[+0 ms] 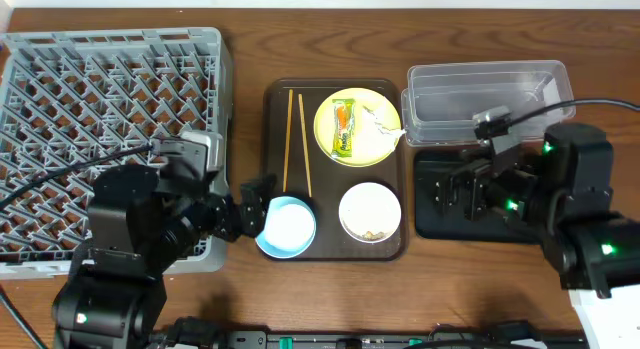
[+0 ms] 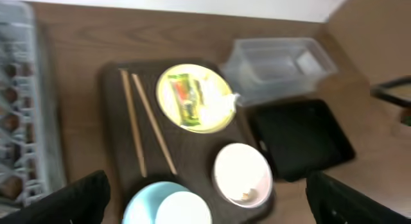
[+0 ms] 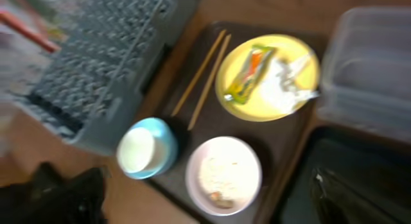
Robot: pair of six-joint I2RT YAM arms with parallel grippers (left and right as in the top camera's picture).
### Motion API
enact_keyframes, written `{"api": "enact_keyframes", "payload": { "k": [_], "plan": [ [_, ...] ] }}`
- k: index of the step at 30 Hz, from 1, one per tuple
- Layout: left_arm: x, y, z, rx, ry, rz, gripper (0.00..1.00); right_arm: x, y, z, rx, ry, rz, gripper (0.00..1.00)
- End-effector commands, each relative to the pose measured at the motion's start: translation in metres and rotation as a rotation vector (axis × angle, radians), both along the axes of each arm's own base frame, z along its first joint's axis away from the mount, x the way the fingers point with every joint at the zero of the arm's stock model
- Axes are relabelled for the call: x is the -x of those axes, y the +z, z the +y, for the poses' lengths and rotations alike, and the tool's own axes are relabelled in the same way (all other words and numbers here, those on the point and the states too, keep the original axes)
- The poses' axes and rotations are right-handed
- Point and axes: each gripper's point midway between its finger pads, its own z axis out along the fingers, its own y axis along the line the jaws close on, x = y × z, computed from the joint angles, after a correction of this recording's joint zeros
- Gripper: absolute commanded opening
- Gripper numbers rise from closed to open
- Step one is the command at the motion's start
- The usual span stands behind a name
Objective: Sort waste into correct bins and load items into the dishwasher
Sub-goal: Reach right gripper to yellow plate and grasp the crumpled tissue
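On the brown serving tray [image 1: 275, 94] lie the yellow plate [image 1: 358, 127] with the green-and-orange wrapper [image 1: 344, 128] and white tissue [image 1: 384, 123], the chopsticks [image 1: 296, 139], the light blue bowl [image 1: 286, 227] and the white bowl [image 1: 370, 212] with crumbs [image 1: 373, 233]. The grey dishwasher rack [image 1: 100, 109] is at the left. The clear tub [image 1: 487, 91] and black tray [image 1: 432, 204] are at the right. My left gripper [image 1: 250, 211] is open beside the blue bowl [image 2: 168, 205]. My right gripper [image 1: 462, 189] is open over the black tray. The white bowl shows in both wrist views [image 2: 242, 174] [image 3: 223, 174].
The wooden table [image 1: 320, 289] runs along the front. Cables trail from both arms. The right wrist view shows the rack [image 3: 96, 63], plate [image 3: 266, 76], blue bowl [image 3: 146, 149] and tub [image 3: 369, 70].
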Motion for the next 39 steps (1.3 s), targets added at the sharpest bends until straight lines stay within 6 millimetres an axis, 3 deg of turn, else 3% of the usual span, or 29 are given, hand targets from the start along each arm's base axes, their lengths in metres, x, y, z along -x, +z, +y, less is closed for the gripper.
{"api": "enact_keyframes", "payload": {
  "k": [1, 4, 10, 17, 21, 26, 29, 35, 36, 39],
  "plan": [
    [0.008, 0.009, -0.009, 0.045, -0.055, 0.003, 0.98, 0.004, 0.003, 0.017, -0.087, 0.039, 0.084, 0.99],
    [0.009, 0.007, -0.009, 0.042, -0.052, 0.011, 0.98, -0.002, -0.020, 0.024, -0.021, 0.038, 0.157, 0.99],
    [0.011, 0.003, -0.007, 0.035, -0.045, 0.030, 0.98, -0.020, -0.065, 0.035, 0.281, 0.011, 0.277, 0.99],
    [0.014, -0.007, -0.003, 0.017, -0.026, 0.072, 0.98, -0.081, -0.089, 0.054, 0.401, -0.054, 0.229, 0.99],
    [0.015, -0.007, -0.003, 0.017, -0.026, 0.075, 0.98, -0.121, -0.118, 0.062, 0.430, -0.097, 0.184, 0.77],
    [0.015, -0.007, -0.003, 0.016, -0.026, 0.075, 0.98, -0.149, -0.161, 0.070, 0.478, -0.089, 0.176, 0.72],
    [0.015, -0.007, -0.003, 0.016, -0.026, 0.075, 0.98, -0.157, -0.189, 0.066, 0.529, -0.109, 0.199, 0.66],
    [0.015, -0.007, -0.003, 0.016, -0.026, 0.075, 0.98, -0.161, -0.232, 0.065, 0.573, -0.104, 0.256, 0.65],
    [0.015, -0.007, -0.003, 0.016, -0.026, 0.075, 0.98, -0.160, -0.238, 0.064, 0.580, -0.101, 0.268, 0.61],
    [0.015, -0.007, -0.003, 0.017, -0.026, 0.075, 0.98, -0.155, -0.244, 0.065, 0.585, -0.088, 0.292, 0.39]
  ]
}}
